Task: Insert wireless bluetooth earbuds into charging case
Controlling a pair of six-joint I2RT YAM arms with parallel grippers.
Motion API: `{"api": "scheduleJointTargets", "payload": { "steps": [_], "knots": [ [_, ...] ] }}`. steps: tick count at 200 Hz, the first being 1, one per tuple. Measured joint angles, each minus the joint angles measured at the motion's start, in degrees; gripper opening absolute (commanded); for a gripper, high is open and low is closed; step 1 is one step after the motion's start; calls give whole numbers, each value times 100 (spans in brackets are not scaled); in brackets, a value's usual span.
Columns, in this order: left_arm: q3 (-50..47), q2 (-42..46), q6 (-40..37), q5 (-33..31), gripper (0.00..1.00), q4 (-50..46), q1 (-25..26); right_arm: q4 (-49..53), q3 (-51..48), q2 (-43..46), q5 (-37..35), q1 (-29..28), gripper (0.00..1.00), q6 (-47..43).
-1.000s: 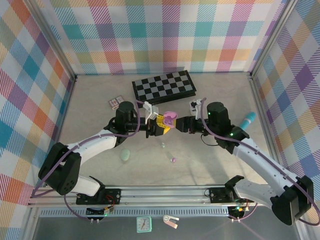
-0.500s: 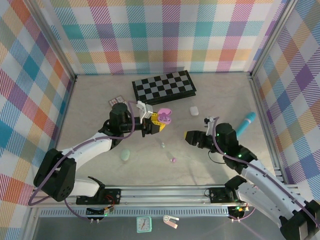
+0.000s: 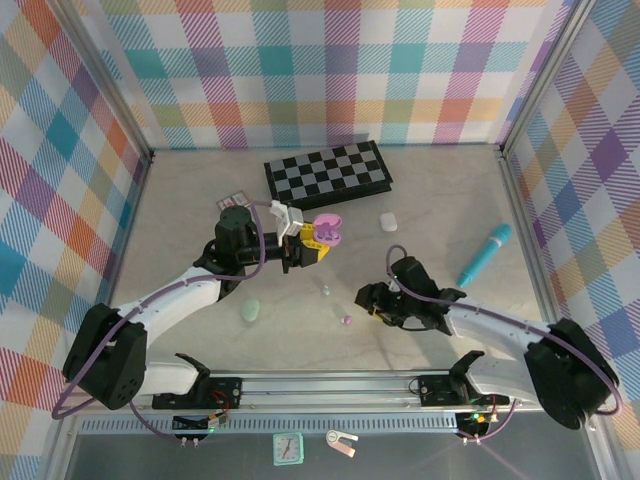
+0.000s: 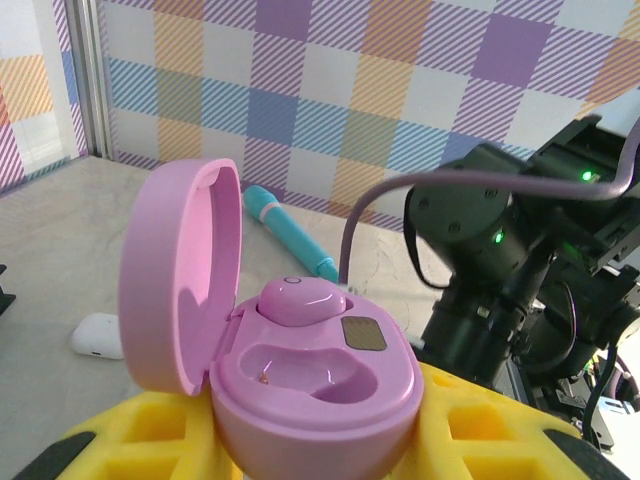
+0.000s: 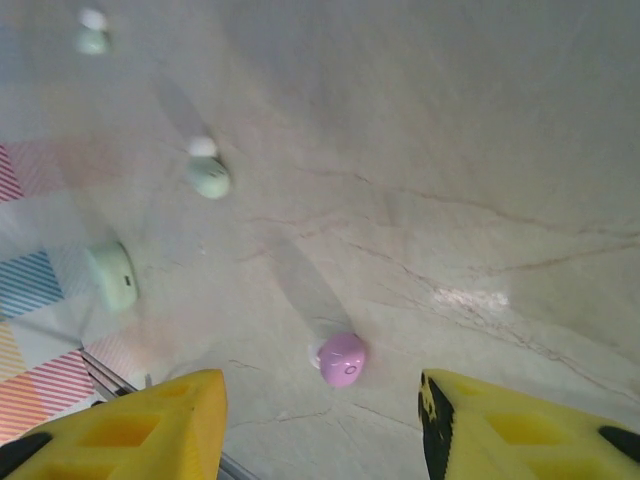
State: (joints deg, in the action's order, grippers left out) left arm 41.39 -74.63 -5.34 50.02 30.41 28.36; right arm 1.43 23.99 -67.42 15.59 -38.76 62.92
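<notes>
My left gripper [image 3: 316,242] is shut on the open lilac charging case [image 3: 329,229], held above the table left of centre. In the left wrist view the case [image 4: 320,395] sits between the yellow fingers [image 4: 470,425] with its lid [image 4: 180,280] tipped back. One lilac earbud [image 4: 300,300] sits in the far slot; the near slot is empty. My right gripper [image 3: 368,298] is low over the table, open. A loose lilac earbud [image 5: 342,359] lies on the table between its yellow fingers [image 5: 150,420], touching neither, and lies at the front centre [image 3: 347,320].
A mint earbud [image 3: 326,290] and a mint case [image 3: 250,311] lie left of the right gripper. A white case [image 3: 388,221], a teal tube [image 3: 485,254] and a checkerboard [image 3: 327,172] lie farther back. Small cards [image 3: 232,204] sit at the back left.
My right arm has pulled away from the case and dropped to the table near the loose lilac earbud. My left gripper moved slightly left, still holding the case.
</notes>
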Motion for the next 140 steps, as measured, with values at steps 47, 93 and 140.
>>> {"api": "scheduleJointTargets", "payload": {
  "steps": [47,93,140],
  "knots": [
    [0,39,2,0,20,0,0,-210,170,-682,105,-243,45,400],
    [0,94,2,2,20,7,0,-332,446,-1104,313,-247,39,494],
    [0,101,2,4,20,20,0,-398,463,-1303,468,-258,40,553]
  ]
}}
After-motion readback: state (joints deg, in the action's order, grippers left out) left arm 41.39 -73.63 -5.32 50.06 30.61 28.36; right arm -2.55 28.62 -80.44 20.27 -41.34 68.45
